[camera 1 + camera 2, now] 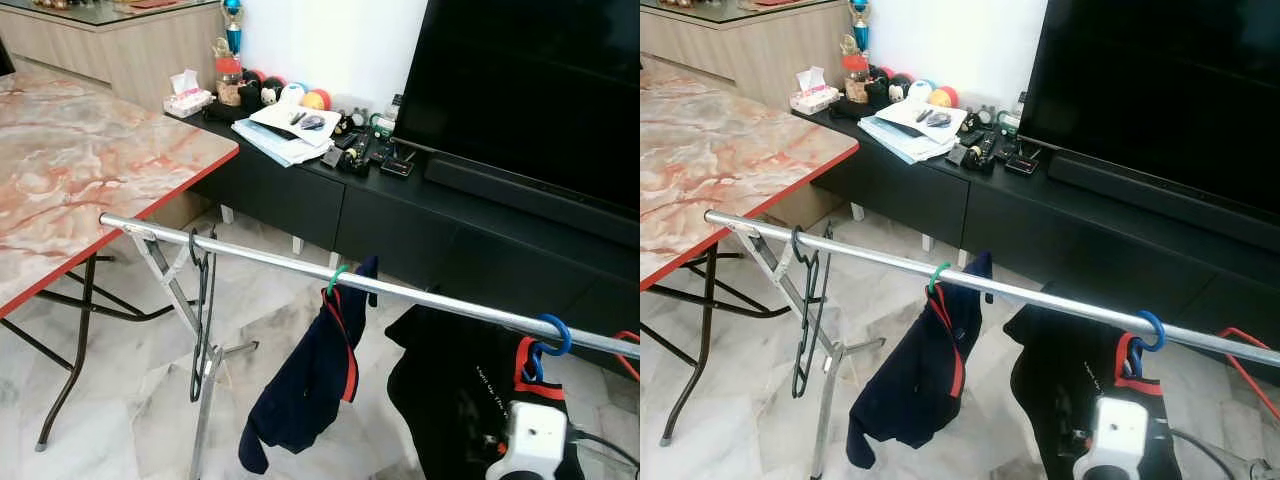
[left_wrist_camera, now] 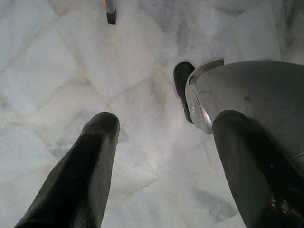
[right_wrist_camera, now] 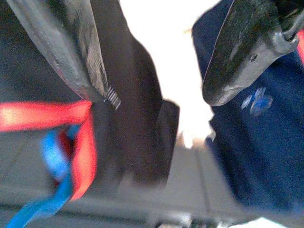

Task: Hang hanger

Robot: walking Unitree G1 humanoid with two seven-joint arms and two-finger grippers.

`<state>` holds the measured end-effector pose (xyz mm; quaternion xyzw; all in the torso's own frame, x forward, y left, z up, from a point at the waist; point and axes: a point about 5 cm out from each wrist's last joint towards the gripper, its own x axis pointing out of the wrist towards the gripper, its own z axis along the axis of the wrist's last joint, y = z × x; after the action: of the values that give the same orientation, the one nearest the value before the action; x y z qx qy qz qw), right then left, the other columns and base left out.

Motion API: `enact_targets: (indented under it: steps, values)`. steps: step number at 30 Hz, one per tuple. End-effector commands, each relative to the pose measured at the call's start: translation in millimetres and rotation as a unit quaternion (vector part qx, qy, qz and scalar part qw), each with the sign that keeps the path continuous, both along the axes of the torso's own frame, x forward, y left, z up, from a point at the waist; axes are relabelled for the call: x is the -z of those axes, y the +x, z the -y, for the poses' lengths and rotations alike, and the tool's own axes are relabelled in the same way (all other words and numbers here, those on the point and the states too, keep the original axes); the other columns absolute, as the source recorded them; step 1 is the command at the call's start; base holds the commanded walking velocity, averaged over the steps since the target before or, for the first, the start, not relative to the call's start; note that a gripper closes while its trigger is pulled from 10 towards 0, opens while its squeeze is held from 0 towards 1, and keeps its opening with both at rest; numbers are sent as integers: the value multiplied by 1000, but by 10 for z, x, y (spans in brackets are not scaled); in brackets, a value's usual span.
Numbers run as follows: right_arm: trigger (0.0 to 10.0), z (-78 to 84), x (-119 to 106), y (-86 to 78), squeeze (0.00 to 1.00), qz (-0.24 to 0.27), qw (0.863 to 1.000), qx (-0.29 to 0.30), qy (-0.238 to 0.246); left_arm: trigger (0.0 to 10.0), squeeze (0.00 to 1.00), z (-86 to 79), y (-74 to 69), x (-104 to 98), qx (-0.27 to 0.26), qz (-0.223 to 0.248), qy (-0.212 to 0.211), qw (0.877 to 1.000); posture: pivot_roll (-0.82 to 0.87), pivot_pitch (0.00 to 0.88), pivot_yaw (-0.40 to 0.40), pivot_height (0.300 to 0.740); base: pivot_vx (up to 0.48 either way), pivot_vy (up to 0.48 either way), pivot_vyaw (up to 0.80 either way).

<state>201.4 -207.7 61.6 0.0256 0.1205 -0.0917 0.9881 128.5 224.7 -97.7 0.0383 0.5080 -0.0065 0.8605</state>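
A silver rail (image 1: 420, 295) of a drying rack crosses the eye views. On it hang empty black hangers (image 1: 200, 320) near its left end, a green hanger (image 1: 338, 278) with a navy garment (image 1: 310, 390), and a blue hanger (image 1: 550, 335) carrying a black garment (image 1: 450, 390) with a red collar. My right arm's white wrist (image 1: 530, 440) sits low in front of the black garment. In the right wrist view my right gripper (image 3: 160, 94) is open and holds nothing, with the blue hanger (image 3: 52, 156) and red collar (image 3: 47, 116) close by. My left gripper (image 2: 161, 142) is open above the floor.
A marble-topped folding table (image 1: 70, 170) stands to the left, its legs near the rack's stand (image 1: 205, 400). Behind the rail runs a black TV console (image 1: 400, 210) with a large TV (image 1: 540, 90) and clutter. A red hanger is at the right.
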Motion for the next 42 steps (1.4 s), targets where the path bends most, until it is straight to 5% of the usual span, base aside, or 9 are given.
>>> enact_targets:
  steps: [1, 6, 11, 24, 42]
  values:
    - [10000, 147, -176, 54, 0, 17, 999, 45, -16, 10000, 0, 12, -68, 26, 11, -16, -2, 1000, -22, 52, -65, 740, 0, 0, 0]
    - [10000, 327, -284, 242, 0, 5, 995, 100, -28, 10000, 0, 26, -51, 24, 20, -17, -5, 1000, -17, 51, -68, 740, 0, 0, 0]
    - [10000, 377, -361, 327, 0, -25, 994, 95, -50, 10000, 0, 34, -62, 29, 21, -21, -10, 1000, -14, 56, -74, 740, 0, 0, 0]
    - [10000, 622, -190, 322, 0, -137, 981, 137, 8, 10000, 0, 48, -74, 38, 31, -32, -12, 999, -18, 68, -73, 740, 0, 0, 0]
    - [10000, 638, -381, 681, 0, -101, 993, 54, 23, 10000, 0, 58, -94, 46, 40, -40, -15, 998, -13, 64, -69, 740, 0, 0, 0]
